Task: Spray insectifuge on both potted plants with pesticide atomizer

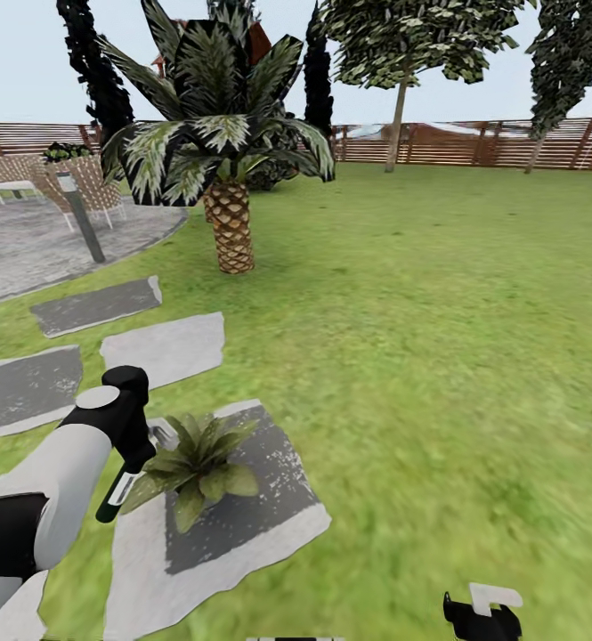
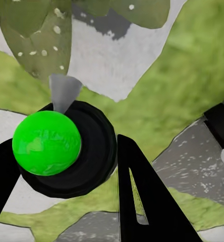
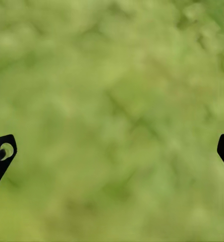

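Nearest the head camera, the robot's white-and-black left arm holds its left gripper (image 1: 133, 445) clamped on the slim white-and-black pesticide atomizer (image 1: 117, 494), just beside a small green-leaved potted plant (image 1: 199, 463) standing on a flat grey stepping stone (image 1: 269, 516). Light, rigid and probably slick, the sprayer looks best gripped round its body. The right gripper (image 3: 112, 146) hangs spread wide over green lawn (image 1: 438, 338).

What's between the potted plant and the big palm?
In the head view, grass and a pale stepping stone lie between the potted plant and the palm.
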You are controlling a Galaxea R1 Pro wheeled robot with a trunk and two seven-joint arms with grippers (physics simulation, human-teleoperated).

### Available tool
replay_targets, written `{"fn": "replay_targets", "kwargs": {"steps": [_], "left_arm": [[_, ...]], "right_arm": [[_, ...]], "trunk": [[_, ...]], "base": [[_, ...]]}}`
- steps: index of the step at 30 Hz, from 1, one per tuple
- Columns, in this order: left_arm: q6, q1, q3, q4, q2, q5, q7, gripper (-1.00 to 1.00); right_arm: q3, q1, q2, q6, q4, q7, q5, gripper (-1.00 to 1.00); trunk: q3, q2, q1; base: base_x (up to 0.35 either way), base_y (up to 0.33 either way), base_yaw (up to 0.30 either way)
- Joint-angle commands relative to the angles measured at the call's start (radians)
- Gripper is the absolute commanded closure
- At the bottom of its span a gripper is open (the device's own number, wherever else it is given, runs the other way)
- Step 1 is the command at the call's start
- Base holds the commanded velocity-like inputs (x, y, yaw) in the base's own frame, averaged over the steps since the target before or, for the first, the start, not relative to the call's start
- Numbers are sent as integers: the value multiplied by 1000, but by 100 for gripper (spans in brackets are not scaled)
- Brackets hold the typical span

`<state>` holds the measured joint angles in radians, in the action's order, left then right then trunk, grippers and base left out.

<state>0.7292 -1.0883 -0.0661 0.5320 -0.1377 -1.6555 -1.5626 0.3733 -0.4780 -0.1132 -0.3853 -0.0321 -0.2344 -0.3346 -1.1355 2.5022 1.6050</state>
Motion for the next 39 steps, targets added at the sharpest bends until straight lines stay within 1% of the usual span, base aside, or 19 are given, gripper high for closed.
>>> {"fn": "replay_targets", "kwargs": {"steps": [1,11,22,29,31,33,36,39], "left_arm": [[9,-1,-5,1,1,-10,-8,100],[9,1,-1,10,-2,-10,-8,100],[10,2,0,10,-9,-10,-8,100],[8,11,-2,6,-19,-10,-8,100],[7,45,-4,8,-25,-9,-8,100],[7,95,-10,11,-28,-8,-8,100],[7,137,-19,12,-38,3,-8,100],[6,165,-58,13,-44,12,-8,100]], "right_arm": [[7,-1,0,-3,1,-3,-11,-100],[7,-1,0,-3,2,-3,-11,-100],[7,-1,0,-3,2,-3,-11,-100],[7,-1,0,-3,2,-3,-11,-100],[7,-1,0,-3,2,-3,-11,-100],[7,-1,0,-3,2,-3,-11,-100],[7,-1,0,-3,3,-3,-11,-100],[7,-1,0,-3,2,-3,-11,-100]], "trunk": [[-1,0,0],[-1,0,0],[-1,0,0],[-1,0,0],[-1,0,0],[-1,0,0],[-1,0,0],[-1,0,0]], "base": [[106,-285,231],[191,-229,274],[19,-268,277],[181,-245,72],[222,-229,198],[194,-187,258],[72,-53,274],[10,-8,277]]}}
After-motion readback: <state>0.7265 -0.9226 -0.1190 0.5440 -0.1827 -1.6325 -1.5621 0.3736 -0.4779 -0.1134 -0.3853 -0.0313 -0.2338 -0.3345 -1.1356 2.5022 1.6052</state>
